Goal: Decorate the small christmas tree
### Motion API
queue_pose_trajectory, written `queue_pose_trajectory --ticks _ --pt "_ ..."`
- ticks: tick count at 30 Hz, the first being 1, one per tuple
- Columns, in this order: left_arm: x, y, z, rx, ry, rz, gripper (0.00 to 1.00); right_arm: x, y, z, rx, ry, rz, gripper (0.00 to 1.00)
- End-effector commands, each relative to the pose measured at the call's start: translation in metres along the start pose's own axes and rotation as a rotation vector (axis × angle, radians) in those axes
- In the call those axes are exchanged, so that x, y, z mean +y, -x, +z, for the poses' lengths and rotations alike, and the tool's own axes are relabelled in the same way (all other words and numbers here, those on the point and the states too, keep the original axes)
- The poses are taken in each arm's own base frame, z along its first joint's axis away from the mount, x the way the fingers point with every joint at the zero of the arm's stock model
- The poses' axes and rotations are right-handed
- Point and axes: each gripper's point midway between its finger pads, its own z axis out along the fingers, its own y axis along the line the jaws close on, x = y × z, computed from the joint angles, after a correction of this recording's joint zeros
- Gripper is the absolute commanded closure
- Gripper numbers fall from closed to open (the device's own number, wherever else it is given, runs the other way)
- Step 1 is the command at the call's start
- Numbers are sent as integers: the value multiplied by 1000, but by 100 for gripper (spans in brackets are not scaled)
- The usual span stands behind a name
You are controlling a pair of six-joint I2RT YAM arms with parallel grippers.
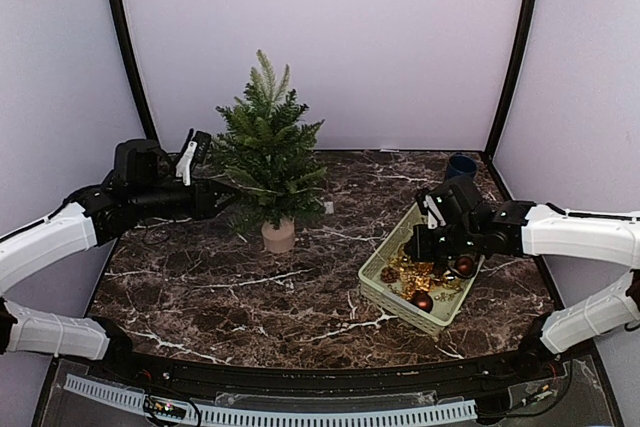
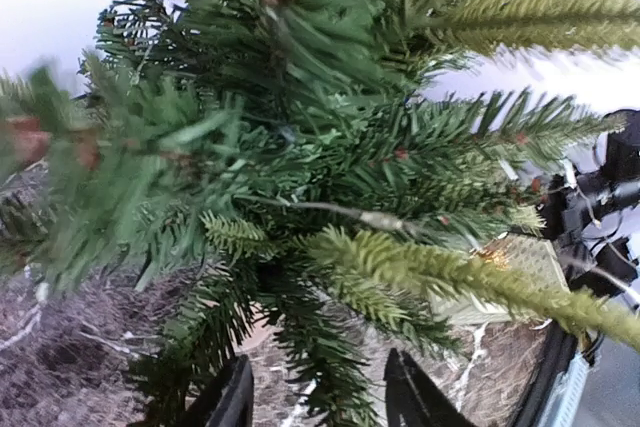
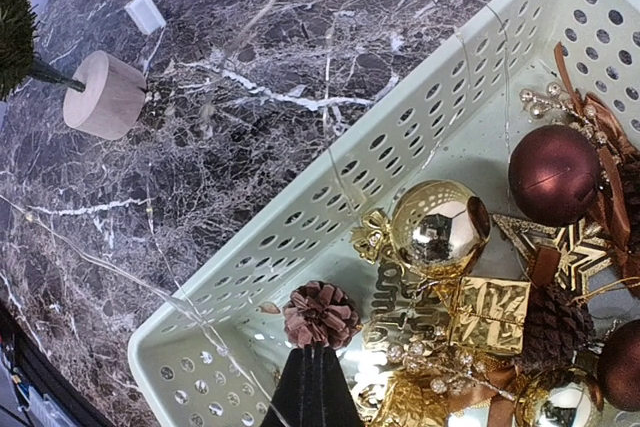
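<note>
Top view: the small christmas tree (image 1: 268, 152) stands in its pot (image 1: 279, 235) at the back left of the counter (image 1: 250, 297), and my left claw (image 1: 226, 190) is buried in its lower branches. Left wrist: jaws apart, needles between them, gripping nothing I can see. I'd back out straight so no branch snags. Right wrist: right claw (image 3: 315, 372) pressed together over the basket (image 3: 300, 237), just beside a pine cone (image 3: 320, 312). It needs to open before dipping.
</note>
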Motion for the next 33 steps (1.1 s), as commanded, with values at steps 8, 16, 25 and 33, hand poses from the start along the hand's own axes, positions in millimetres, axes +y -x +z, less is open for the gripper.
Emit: queue_pose_trajectory --ticks 8,16,25,33 --pt "-24 -19 -44 -41 -78 -160 36 17 22 -7 -57 62 -16 100" --pt "-43 -55 -31 44 -77 -237 31 22 22 -4 -55 84 -13 100" --pt "-29 -68 -10 77 -11 -260 35 26 25 -5 -63 99 -8 100" --pt "-30 -69 0 59 -39 -284 67 25 22 -2 -51 92 -18 100"
